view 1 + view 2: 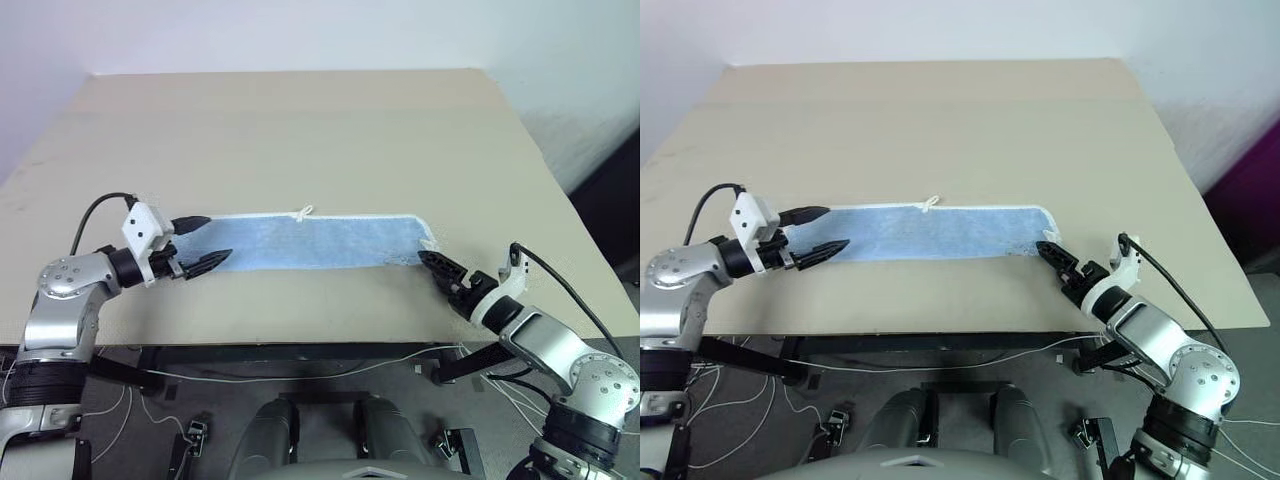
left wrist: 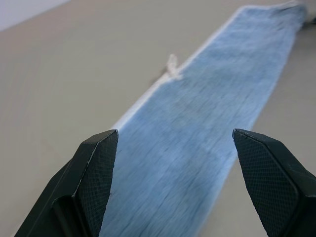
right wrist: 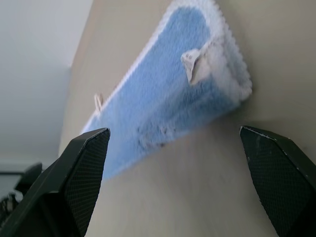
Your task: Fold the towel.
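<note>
Now the towel [image 1: 300, 243] is lying as a long thin strip near the front edge of the tabletop [image 1: 300, 130], so some folding looks done. Both the left gripper [image 1: 201, 244] and right gripper [image 1: 443, 270] are waiting open at its ends, holding nothing.

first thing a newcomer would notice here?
The towel, a long light blue strip lying flat across the near part of the tan table, with a small white loop on its far edge. Then the grippers flanking it: the left gripper open at one end, the right gripper open just off the other.
</note>
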Controlling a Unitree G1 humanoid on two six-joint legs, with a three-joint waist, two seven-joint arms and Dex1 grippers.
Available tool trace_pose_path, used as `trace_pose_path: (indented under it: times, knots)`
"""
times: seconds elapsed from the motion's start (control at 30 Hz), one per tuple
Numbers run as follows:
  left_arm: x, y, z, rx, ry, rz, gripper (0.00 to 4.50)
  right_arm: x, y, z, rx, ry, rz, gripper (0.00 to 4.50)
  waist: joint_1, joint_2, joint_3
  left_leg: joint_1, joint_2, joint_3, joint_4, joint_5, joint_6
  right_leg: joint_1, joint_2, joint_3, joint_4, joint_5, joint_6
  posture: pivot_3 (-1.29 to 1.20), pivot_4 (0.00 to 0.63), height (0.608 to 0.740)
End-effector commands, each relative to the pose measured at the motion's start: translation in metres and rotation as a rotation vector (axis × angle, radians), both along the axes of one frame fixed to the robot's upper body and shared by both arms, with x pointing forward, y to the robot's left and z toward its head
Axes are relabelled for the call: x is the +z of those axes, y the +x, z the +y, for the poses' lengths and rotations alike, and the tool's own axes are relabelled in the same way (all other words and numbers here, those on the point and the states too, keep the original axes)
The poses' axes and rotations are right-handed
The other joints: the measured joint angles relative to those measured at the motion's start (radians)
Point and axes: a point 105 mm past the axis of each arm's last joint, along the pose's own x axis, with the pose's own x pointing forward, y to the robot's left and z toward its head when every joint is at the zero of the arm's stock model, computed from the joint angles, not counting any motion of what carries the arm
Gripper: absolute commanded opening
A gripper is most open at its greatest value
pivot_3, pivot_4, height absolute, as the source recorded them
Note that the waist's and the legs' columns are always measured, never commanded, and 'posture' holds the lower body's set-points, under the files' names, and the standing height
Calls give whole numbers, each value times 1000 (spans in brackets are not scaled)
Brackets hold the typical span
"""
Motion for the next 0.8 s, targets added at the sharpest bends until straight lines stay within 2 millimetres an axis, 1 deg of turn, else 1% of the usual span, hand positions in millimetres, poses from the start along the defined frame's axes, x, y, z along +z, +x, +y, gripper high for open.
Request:
trace_pose_path:
  times: [0.03,0.1,0.17,0.3,0.5,0.57,0.63,0.8]
  knots:
    - [8,-5,-10,-36,-9,-19,3881,-9,12,7,-21,42,62,4385,-7,0,0,0,0,0,0,0,0,0,0,0,0,0,0,0,150,740]
    - [6,-8,-12,-51,-6,-8,3881,-17,17,8,-45,45,108,4385,-14,-1,0,0,0,0,0,0,0,0,1,0,0,0,0,0,150,740]
    - [6,-9,-13,-55,0,-6,3881,-20,19,10,-54,58,128,4385,-17,-3,-2,2,1,0,0,0,0,2,2,0,0,0,0,0,150,740]
    - [7,-11,-14,-55,0,-7,3881,-22,22,15,-64,79,150,4385,-16,-5,-3,6,2,0,0,0,0,6,2,0,0,0,0,0,150,740]
    - [5,-18,-21,-84,-1,6,3881,-22,26,19,-85,111,160,4385,-17,-5,-3,15,2,0,-3,0,0,14,2,0,-3,0,0,0,150,740]
    - [3,-18,-23,-87,-1,10,3881,-22,29,19,-108,127,164,4014,-17,-5,-3,16,3,0,-4,0,0,16,2,0,-4,0,0,0,150,740]
    - [2,-18,-24,-89,0,12,3881,-22,30,20,-112,131,167,3465,-16,-5,-3,16,3,0,-4,0,0,16,2,0,-4,0,0,0,150,740]
    - [1,-16,-26,-97,-1,15,3881,-22,31,17,-141,141,170,1632,-16,-5,-3,16,3,0,-4,0,0,15,2,0,-4,0,-1,0,150,740]
